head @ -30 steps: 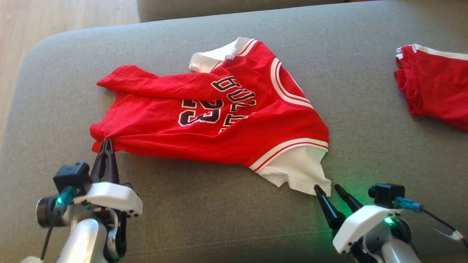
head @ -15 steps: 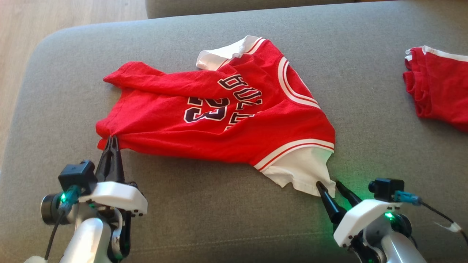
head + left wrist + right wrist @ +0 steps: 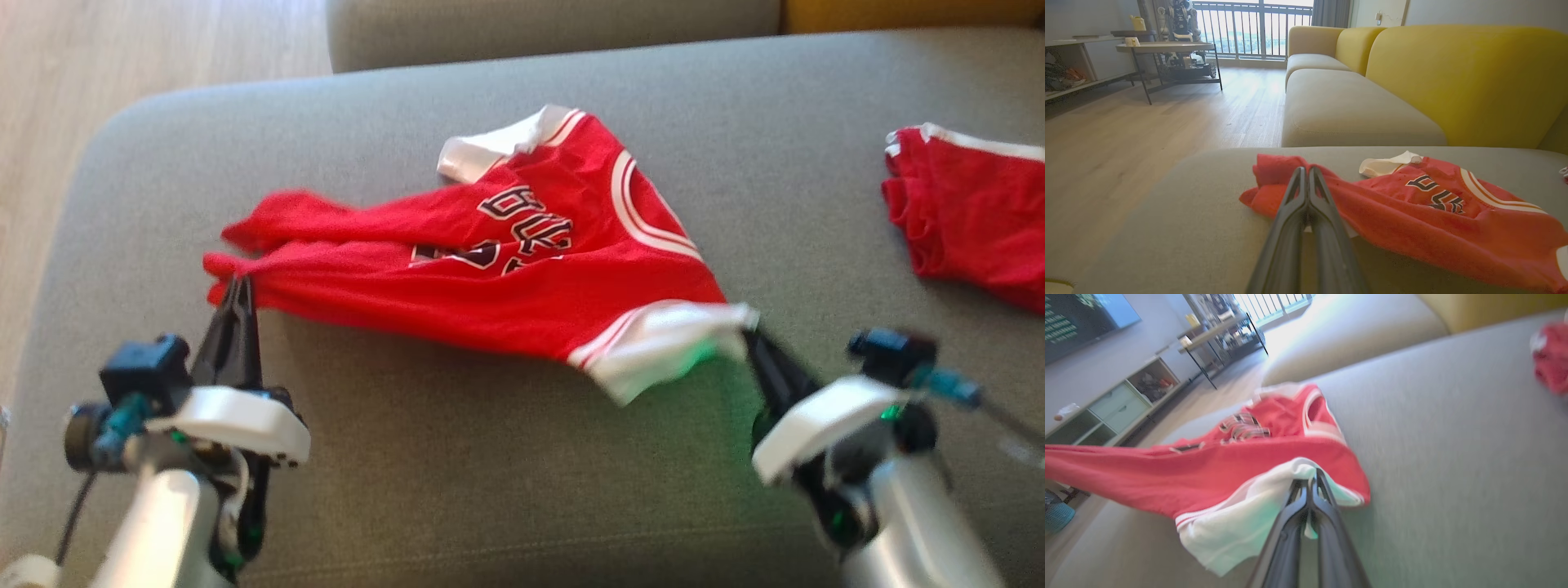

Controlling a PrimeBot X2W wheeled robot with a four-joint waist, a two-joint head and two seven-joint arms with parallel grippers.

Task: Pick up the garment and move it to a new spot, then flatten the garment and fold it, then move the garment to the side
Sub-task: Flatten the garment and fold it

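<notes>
Red jersey (image 3: 522,278) hung stretched across the grey sofa cushion (image 3: 490,474), its near edge raised; the left gripper (image 3: 237,286), reaching straight forward, was clamped on the red hem corner, while the right gripper (image 3: 749,335), angled inward, was pinched tight on the white sleeve (image 3: 653,359) at the other end

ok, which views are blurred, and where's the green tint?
Head view: motion blur on the right gripper and on the jersey at its white sleeve; green glow on the cushion beside them. Right wrist view: smeared throughout. Left wrist view: sharp.
</notes>
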